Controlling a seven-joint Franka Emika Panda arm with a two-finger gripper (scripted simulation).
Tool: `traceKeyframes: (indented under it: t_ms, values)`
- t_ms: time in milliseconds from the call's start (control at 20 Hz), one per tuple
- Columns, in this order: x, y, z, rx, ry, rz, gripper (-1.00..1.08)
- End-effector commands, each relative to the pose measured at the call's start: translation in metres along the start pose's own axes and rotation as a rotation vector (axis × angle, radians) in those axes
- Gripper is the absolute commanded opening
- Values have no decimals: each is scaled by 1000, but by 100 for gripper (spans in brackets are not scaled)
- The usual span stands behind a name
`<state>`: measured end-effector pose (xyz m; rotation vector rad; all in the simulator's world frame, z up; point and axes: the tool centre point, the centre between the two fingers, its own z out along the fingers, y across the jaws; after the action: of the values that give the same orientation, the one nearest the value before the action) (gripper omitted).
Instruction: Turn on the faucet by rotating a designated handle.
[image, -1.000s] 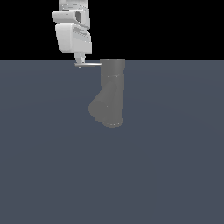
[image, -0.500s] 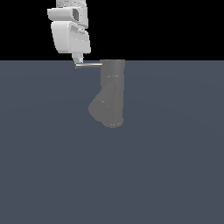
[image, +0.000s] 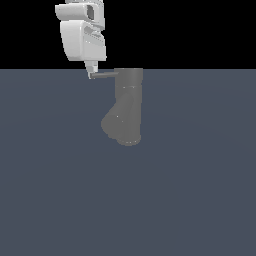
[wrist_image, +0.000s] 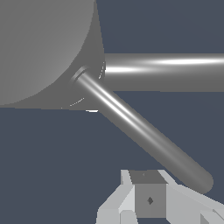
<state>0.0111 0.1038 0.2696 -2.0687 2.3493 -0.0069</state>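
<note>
The dark-grey faucet (image: 129, 107) stands upright in the exterior view, its thick spout (image: 112, 125) angled down toward that view's left. The thin grey handle (image: 106, 75) sticks out sideways from the faucet's top toward the same side. My gripper (image: 91, 74) hangs under the white arm (image: 82, 37), its tip at the handle's free end, touching or nearly touching it. In the wrist view the handle (wrist_image: 140, 127) runs from the faucet's top (wrist_image: 43, 48) to just beside my fingers (wrist_image: 148, 200). They look shut with nothing between them. The thicker spout (wrist_image: 166, 72) lies behind.
A flat blue-grey floor (image: 200, 190) spreads all around the faucet. Above its far edge is plain black background. No other objects show in either view.
The arm has shifted slightly toward the exterior view's right and downward. The handle has turned a little toward the exterior camera and the faucet has not moved.
</note>
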Motion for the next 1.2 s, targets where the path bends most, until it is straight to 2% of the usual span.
traceKeyframes:
  t_ms: [0, 750, 800, 850, 1150]
  values:
    - [15, 7, 0, -7, 5, 13, -100]
    - [54, 46, -1, -10, 5, 12, -100]
    - [54, 46, -1, -10, 5, 12, -100]
    - [42, 44, -1, -6, 4, -4, -100]
    - [82, 42, -1, -8, 4, 1, -100]
